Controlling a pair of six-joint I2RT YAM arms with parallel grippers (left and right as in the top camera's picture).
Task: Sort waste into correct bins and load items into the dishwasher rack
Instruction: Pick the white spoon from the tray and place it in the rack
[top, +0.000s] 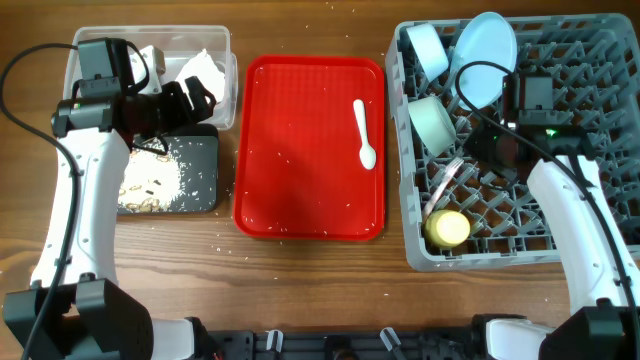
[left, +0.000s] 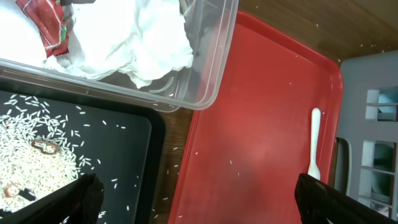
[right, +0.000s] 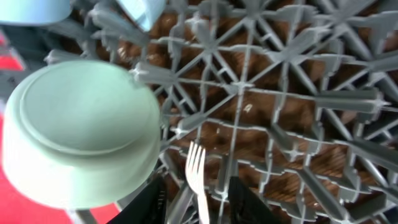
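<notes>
The left arm (top: 80, 210) is stretched forward from the table's near edge, wrist bent inward, and the left gripper (top: 190, 98) is held wide open, its dark fingers (left: 74, 202) spread far apart. The right arm (top: 575, 220) is reached forward too, the right gripper (top: 485, 150) pointed down, its fingers (right: 245, 199) parted only narrowly.

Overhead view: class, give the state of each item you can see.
Spoon: lying on red tray.
Fork: in rack, near open right gripper.
Mint bowl: racked, base showing.
Yellow cup: racked.
Plate: racked, tilted.
Napkin: crumpled in clear tub.
Rice: spread in black tray.
Left gripper: open, empty.
</notes>
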